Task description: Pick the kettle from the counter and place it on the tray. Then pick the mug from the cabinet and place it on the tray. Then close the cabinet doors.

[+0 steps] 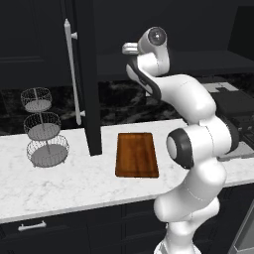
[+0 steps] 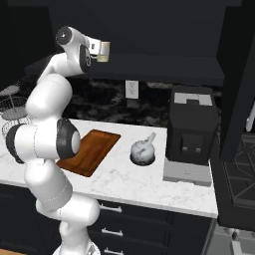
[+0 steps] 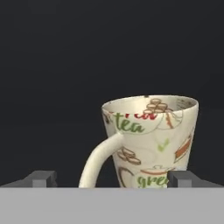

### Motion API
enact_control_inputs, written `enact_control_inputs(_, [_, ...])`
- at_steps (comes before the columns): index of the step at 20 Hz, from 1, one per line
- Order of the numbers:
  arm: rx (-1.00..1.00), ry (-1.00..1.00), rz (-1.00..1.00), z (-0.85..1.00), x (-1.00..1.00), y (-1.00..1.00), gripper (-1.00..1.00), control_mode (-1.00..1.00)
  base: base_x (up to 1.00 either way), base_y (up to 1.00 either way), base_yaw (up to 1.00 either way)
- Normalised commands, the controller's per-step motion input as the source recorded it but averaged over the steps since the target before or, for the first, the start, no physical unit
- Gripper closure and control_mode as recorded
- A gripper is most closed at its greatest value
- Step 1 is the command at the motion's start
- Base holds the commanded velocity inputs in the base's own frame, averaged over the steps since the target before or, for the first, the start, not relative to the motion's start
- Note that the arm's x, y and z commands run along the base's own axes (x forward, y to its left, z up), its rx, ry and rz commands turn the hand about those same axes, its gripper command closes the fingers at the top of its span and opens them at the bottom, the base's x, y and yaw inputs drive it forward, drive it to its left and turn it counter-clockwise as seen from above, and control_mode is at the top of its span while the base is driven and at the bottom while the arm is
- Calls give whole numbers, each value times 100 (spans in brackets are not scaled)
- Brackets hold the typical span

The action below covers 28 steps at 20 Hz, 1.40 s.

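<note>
The fingers are being held wide open at the level of the cabinet shelf, and nothing is being gripped between them. In the hand view the mug is being seen upright just ahead of them, between the two finger tips, with its handle turned to the left of that view; whether the tips are touching it cannot be told. In the right base view the mug is being shown at the end of the raised arm, in front of the dark shelf.

The tray is lying flat on the white marble surface, and nothing is being carried on it. The kettle is standing on the surface, to the right of the tray and near a black appliance. One cabinet door is standing open, with its long silver handle facing outward. A wire tiered basket is standing at the left on the surface.
</note>
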Motion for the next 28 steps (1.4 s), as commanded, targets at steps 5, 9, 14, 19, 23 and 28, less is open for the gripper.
enact_control_inputs(5, [0,8,0,-9,2,-6,100,-100,0,0,0])
enact_control_inputs(9, [0,1,0,-3,1,-12,100,-100,0,0,0])
enact_control_inputs(14, [0,0,0,0,1,-5,100,-100,0,0,0])
enact_control_inputs(19, [0,0,0,0,0,0,100,-100,0,0,0])
enact_control_inputs(23, [0,0,0,0,0,0,100,-100,0,0,0])
enact_control_inputs(28, [0,0,0,0,0,0,100,-100,0,0,0])
